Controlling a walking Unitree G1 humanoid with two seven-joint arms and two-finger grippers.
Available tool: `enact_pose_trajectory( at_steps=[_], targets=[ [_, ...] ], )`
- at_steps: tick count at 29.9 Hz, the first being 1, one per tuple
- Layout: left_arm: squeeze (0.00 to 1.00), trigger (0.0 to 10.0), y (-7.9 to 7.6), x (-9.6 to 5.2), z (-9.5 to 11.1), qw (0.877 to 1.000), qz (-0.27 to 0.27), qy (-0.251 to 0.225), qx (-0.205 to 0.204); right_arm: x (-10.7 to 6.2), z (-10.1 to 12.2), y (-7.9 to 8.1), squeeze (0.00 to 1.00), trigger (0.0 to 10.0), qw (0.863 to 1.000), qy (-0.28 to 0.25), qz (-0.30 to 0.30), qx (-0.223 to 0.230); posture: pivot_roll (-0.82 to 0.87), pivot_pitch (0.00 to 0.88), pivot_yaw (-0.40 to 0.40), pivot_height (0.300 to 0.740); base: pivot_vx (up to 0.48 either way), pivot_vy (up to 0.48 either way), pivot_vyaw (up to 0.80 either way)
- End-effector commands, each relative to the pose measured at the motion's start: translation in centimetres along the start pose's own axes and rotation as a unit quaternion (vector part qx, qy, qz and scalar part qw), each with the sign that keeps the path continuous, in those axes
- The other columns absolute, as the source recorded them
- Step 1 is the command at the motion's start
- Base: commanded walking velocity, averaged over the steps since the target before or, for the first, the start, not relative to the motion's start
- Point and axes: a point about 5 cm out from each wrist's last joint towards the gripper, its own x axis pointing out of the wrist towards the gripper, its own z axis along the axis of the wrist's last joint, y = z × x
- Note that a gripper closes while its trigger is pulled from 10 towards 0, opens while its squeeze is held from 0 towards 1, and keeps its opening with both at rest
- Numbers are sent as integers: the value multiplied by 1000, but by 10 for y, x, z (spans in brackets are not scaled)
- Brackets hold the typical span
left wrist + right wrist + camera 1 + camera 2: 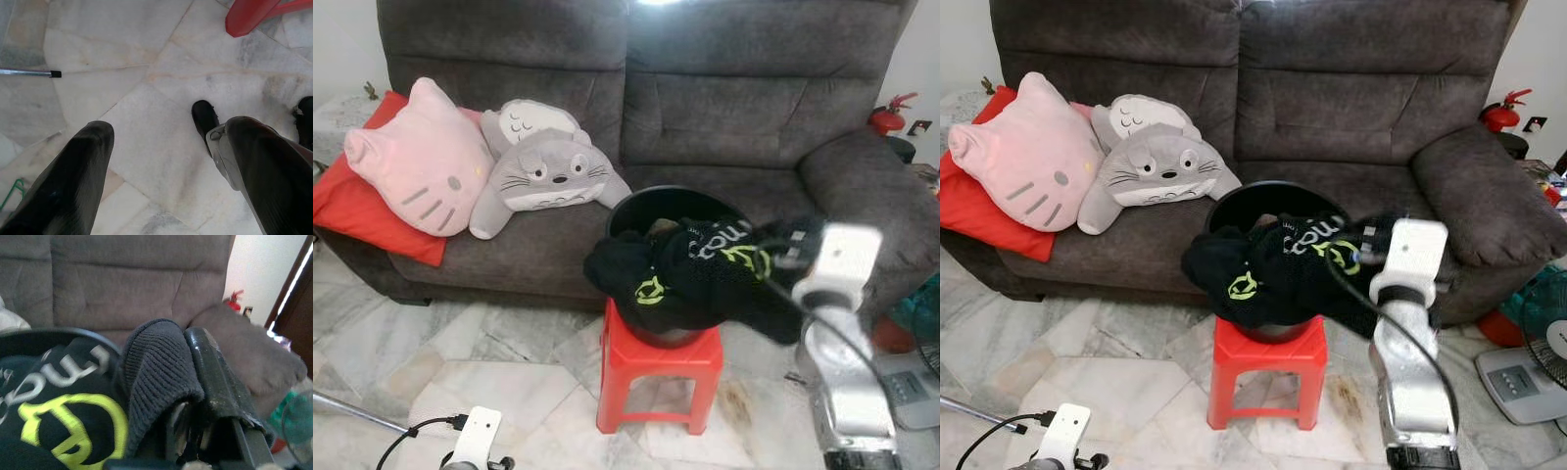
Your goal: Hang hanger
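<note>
Right pincer [195, 382] clenched on the ribbed edge of a black shirt [1273, 269] with yellow-green marks. Shirt heaped over a black bucket [1263, 201] on a red stool [1268, 377], in front of a grey sofa [1351, 88]. Left pincer [161, 171] down low over the marble floor [146, 98], fingers [73, 181] spread wide, grasping nothing. A bit of green wire [12, 193], maybe a hanger, on the floor.

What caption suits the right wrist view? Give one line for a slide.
Right gripper shut on black garment's ribbed hem, over the black basket, before the grey sofa.
</note>
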Motion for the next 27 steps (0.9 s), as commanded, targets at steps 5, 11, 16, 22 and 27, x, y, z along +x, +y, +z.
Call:
enact_pose_trajectory(
  at_steps=[5, 11, 16, 22, 27],
  targets=[
    [0, 10000, 2, 0, -2, 1000, -3, 11, 18, -7, 2, 9, 0, 10000, 999, -25, 30, 6, -165, 40, -18, 740, 0, 0, 0],
    [0, 10000, 3, -1, -3, 1000, -5, 11, 20, -9, -4, 12, 0, 10000, 999, -20, 41, -2, -158, 45, -19, 740, 0, 0, 0],
    [0, 10000, 5, -1, -2, 1000, -4, 10, 22, -7, 0, 14, 0, 10000, 998, -32, 45, -4, -155, 46, -19, 740, 0, 0, 0],
    [0, 10000, 5, -1, -2, 1000, -5, 9, 24, -2, 4, 14, 0, 10000, 998, -40, 44, -4, -140, 47, -25, 740, 0, 0, 0],
    [0, 10000, 5, -1, -2, 1000, -6, 9, 26, -2, 5, 14, 0, 10000, 998, -41, 41, -1, -141, 40, -22, 740, -202, 0, 0]
  ],
)
